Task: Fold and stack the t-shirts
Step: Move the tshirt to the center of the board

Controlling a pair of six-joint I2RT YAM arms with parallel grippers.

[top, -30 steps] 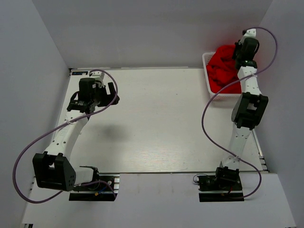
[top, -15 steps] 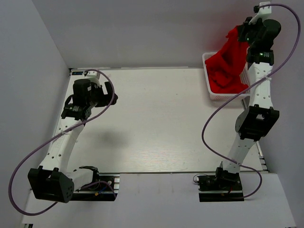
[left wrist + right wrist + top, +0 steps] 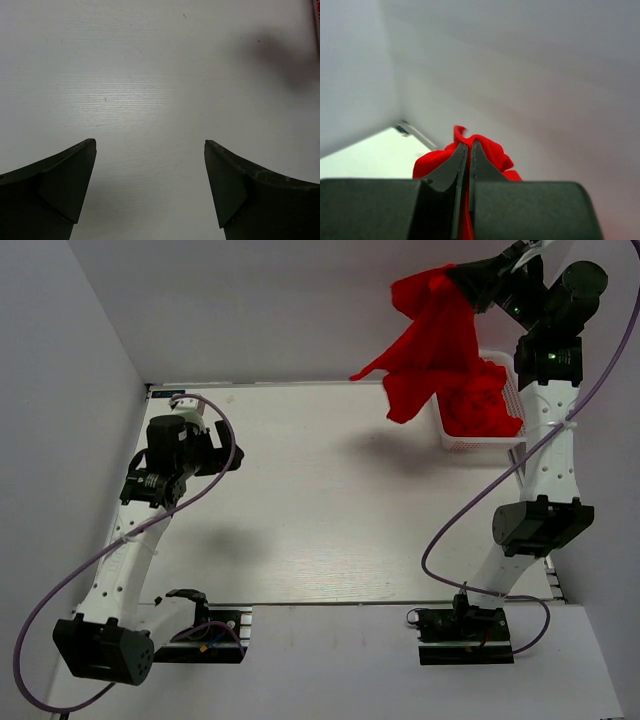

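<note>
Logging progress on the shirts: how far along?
Done: nothing; no folded shirt on the table. In hand: the right gripper, shut on one red t-shirt, holds it aloft by the white basket. The left gripper hangs open over the table. Left: red shirts in the basket, all folding and stacking.

You have a pale, wood-grained worktop (image 3: 330, 500). In its far right corner sits a white mesh basket (image 3: 485, 443) with red t-shirts (image 3: 482, 408) heaped inside. The left arm base (image 3: 195, 638) and right arm base (image 3: 465, 625) are bolted along its near edge.
</note>
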